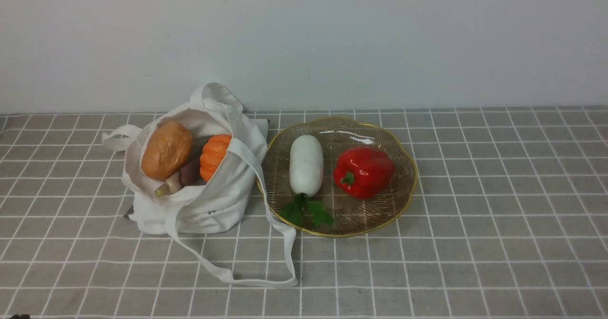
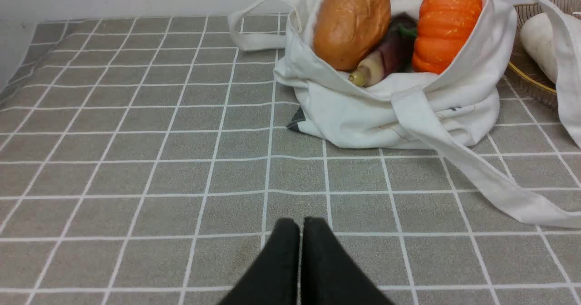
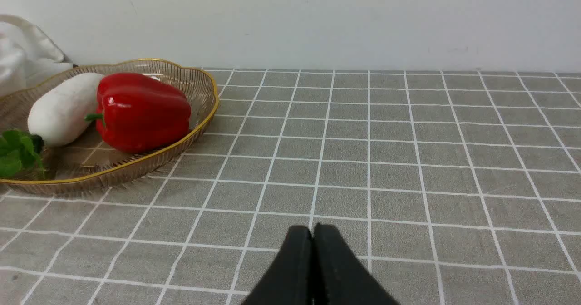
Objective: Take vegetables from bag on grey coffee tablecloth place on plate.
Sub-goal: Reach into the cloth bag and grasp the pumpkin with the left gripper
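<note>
The orange ribbed pumpkin point(image 1: 213, 156) sits inside the open white tote bag point(image 1: 213, 200) on the grey checked tablecloth point(image 1: 475, 224); it also shows in the left wrist view point(image 2: 447, 23). The amber glass plate point(image 1: 401, 198) stands right of the bag. My left gripper point(image 2: 300, 225) is shut and empty, low over the cloth in front of the bag point(image 2: 408, 114). My right gripper point(image 3: 312, 231) is shut and empty, over bare cloth to the right of the plate point(image 3: 199, 114). Neither gripper shows in the front view.
The bag also holds a brown potato point(image 1: 166, 150) and a purple root point(image 1: 183, 176). The plate holds a white radish point(image 1: 306, 164) with green leaves and a red bell pepper point(image 1: 363, 172). A long bag strap point(image 1: 256, 278) loops over the cloth in front. A white wall stands behind.
</note>
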